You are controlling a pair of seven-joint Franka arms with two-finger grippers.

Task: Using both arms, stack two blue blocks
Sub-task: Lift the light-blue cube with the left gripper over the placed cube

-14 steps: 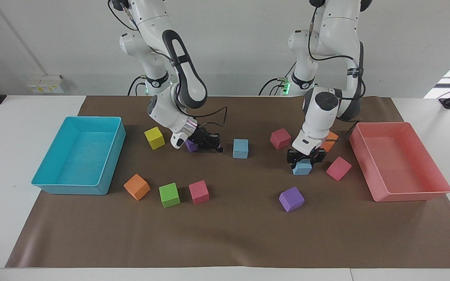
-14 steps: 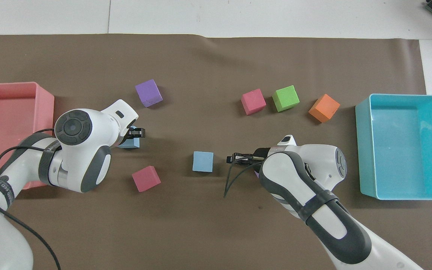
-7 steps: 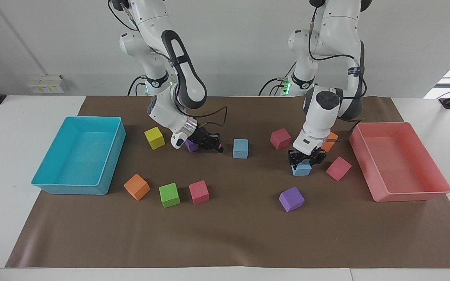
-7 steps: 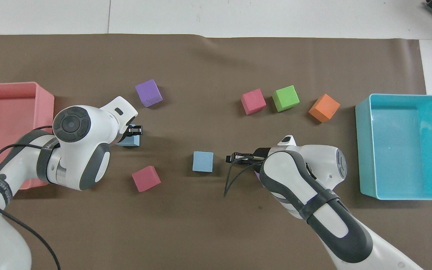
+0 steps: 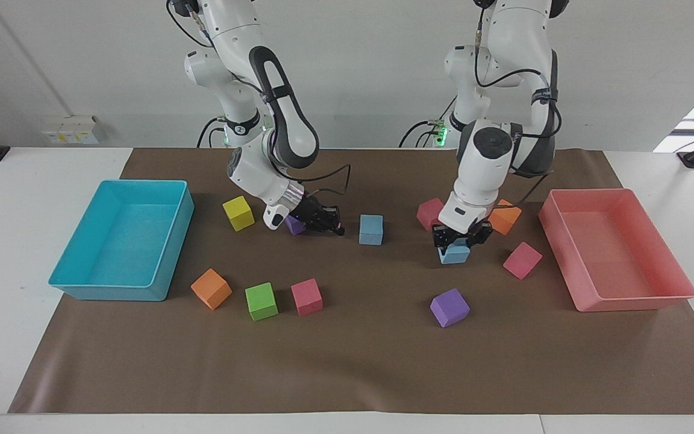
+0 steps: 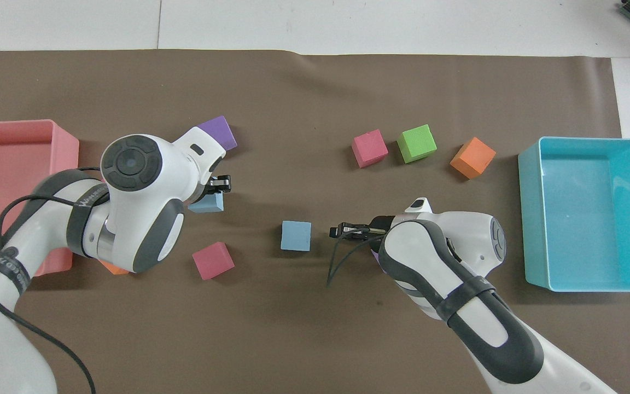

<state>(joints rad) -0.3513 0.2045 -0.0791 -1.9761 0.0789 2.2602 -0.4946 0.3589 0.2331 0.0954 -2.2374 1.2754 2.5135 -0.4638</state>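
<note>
Brown mat [image 5: 347, 374] covered the table. Facing view first: right of the frame's middle, my left gripper [image 5: 456, 238] pinched one blue block [image 5: 454, 254], and it looked just off the mat. The other blue block [image 5: 371, 229] sat alone at the middle. My right gripper [image 5: 330, 226] waited beside it, fingers pressed together and holding nothing. So the grab was done. The carry and the stacking were not done yet, I think. A pink cube [image 5: 430, 213] sat close by my left gripper, so I had to mind it.

From overhead, the held blue block [image 6: 209, 203] peeked out under my left gripper [image 6: 220, 186], left of the middle. Only bare mat lay between it and the other blue block [image 6: 296, 236]. Both trays sat at the frame's edges, well away.
</note>
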